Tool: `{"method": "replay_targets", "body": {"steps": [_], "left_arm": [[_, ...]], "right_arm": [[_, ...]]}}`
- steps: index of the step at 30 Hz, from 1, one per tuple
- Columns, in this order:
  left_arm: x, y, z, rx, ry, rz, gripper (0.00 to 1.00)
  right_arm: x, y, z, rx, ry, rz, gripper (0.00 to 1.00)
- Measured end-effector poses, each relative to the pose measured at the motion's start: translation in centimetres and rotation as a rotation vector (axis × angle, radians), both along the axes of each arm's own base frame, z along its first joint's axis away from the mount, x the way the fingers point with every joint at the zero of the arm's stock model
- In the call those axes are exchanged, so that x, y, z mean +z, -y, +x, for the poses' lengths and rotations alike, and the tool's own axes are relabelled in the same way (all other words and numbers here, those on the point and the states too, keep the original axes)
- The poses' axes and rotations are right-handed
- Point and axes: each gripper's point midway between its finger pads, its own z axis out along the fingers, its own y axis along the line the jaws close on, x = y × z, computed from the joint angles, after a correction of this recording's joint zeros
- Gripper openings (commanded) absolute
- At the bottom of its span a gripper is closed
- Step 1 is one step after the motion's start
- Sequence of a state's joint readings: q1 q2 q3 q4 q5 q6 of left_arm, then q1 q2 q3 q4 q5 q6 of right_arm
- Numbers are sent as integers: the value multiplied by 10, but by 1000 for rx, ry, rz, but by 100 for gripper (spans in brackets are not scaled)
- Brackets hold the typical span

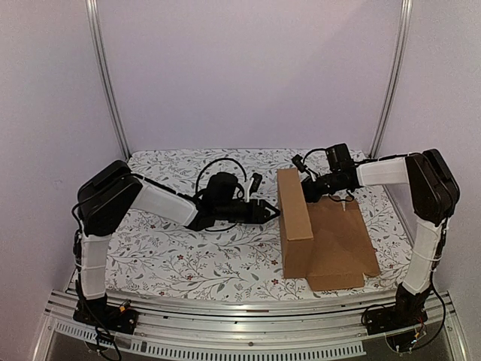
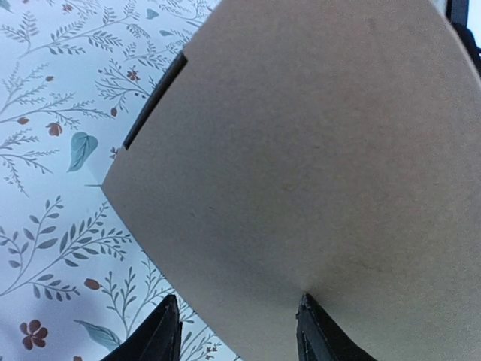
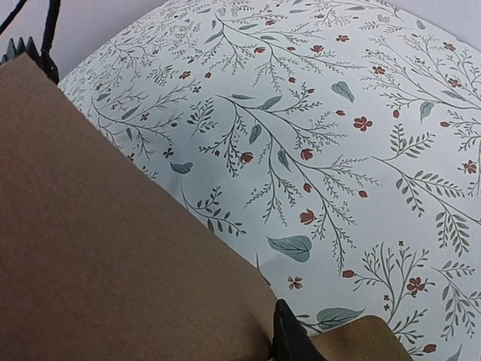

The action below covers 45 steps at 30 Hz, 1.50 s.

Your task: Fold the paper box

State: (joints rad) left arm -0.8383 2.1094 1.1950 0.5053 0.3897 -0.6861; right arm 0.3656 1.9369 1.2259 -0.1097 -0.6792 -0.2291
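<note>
**Black fingertips up against a standing cardboard wall**

Black fingertips (image 2: 164,335) of the left end effector (image 2: 237,331) sat closest to the lens in its wrist view. We saw them spread apart with nothing between them. One tip touched the brown face of the paper box (image 2: 316,173), and the other stood over the floral surface (image 2: 45,226). Beyond them that face filled most of the view, with a dark slit (image 2: 154,105) along its upper left edge.

From above, we found the left end effector reaching in from the left and meeting the left side of an upright wall of the box. The right end effector (image 1: 307,189) was at the far end of the same wall, near its top. Its wrist view gave us one dark finger (image 3: 289,342) at the cardboard's edge. The panel hid the rest, so we could not tell whether it was spread or pinching the board.

The box lay on the right half of the surface, in front of the right arm. One long wall stood upright, and a flat panel lay just to its right.
</note>
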Motion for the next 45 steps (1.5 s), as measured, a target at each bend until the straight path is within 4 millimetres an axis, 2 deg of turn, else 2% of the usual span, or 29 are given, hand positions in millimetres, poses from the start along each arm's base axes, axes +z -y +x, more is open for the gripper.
{"method": "replay_targets", "body": {"steps": [2,7,18,21,27,32,35,42,45], "left_arm": [[-6,0,5,8,-9,2,53],[-17,-9,18,48,-25,15,54],[-10,-30,48,108,-15,-20,54],[-12,-26,53,109,-20,-34,54],[-19,0,69,63,-24,-58,54],[-20,1,68,60,-28,-61,54],[-21,-7,65,79,-22,-69,54],[-20,-51,46,137,-38,-94,54],[-22,-63,41,149,-42,-104,54]], "right_arm": [[-1,-3,3,-7,-5,20,15],[-3,-4,10,-62,-8,63,12],[-2,-7,7,-227,-61,76,0],[-2,-9,9,-249,-75,75,0],[-1,-4,23,-323,-47,47,0],[-1,-3,25,-334,-48,43,0],[-1,-9,21,-311,-51,40,0],[0,-33,-3,-177,-48,11,0],[2,-37,-12,-121,-51,-26,0]]}}
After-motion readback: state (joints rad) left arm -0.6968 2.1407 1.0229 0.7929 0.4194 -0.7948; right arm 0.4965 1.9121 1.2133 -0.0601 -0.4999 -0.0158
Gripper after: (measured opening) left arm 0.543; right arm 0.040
